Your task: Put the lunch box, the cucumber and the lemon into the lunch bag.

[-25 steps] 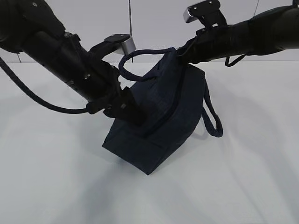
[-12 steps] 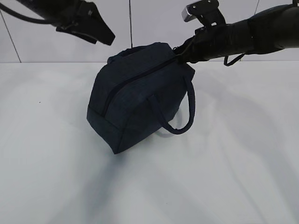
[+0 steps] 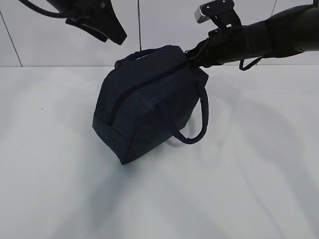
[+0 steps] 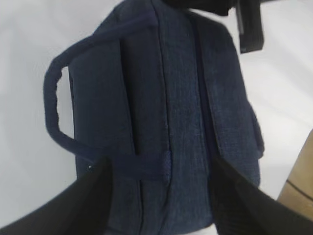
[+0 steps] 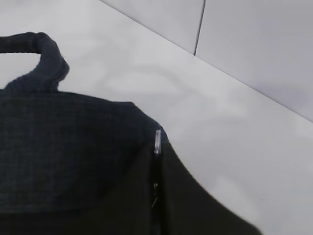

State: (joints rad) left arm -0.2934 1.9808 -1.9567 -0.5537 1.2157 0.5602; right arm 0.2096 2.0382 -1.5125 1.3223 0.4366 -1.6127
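Note:
The dark navy lunch bag (image 3: 144,107) stands tilted on the white table, its zipper line running up toward its top right corner. My right gripper (image 3: 192,57) is shut on the metal ring pull (image 5: 157,141) at that corner and holds the corner up. The right wrist view shows the bag (image 5: 63,147) pressed against the closed fingers. My left gripper (image 3: 112,30) hangs above and left of the bag, open and empty. In the left wrist view its fingers (image 4: 98,191) spread wide over the bag (image 4: 181,107). The lunch box, the cucumber and the lemon are out of view.
One loop handle (image 3: 197,124) hangs down the bag's front right side; the other (image 4: 54,107) sticks out sideways. A tiled wall (image 3: 164,25) runs behind the table. A pale wooden edge (image 4: 298,181) shows at the lower right of the left wrist view.
My left gripper has let go of the bag and risen up to the left. The bag has swung round and its zipper line now looks closed. The right gripper still holds.

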